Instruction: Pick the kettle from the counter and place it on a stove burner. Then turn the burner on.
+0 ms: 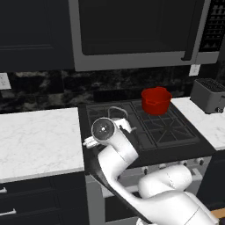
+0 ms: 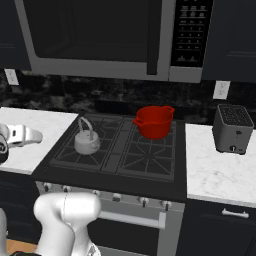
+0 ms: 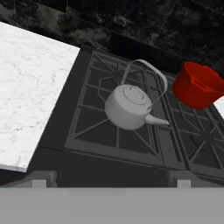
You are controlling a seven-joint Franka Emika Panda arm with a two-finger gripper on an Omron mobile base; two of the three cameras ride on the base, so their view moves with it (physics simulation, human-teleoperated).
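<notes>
The small grey kettle (image 3: 129,107) stands upright on the stove's left black grate, its spout pointing toward the red pot. It also shows in the right base view as the kettle (image 2: 87,142), and its wire handle (image 1: 117,110) rises behind my wrist in the left one. The stove burner (image 3: 94,127) under it has crossed prongs. My gripper (image 3: 111,181) is open, with nothing between the fingertips. It hovers over the stove's front edge, short of the kettle. The hand (image 2: 22,136) sits over the left part of the stove. The white marble counter (image 1: 39,140) lies left of the stove.
A red two-handled pot (image 2: 154,121) sits on the rear right burner. A grey toaster (image 2: 232,129) stands on the narrower white slab at the right. The stove's knobs (image 2: 117,197) line its front panel. A microwave (image 1: 132,30) hangs overhead.
</notes>
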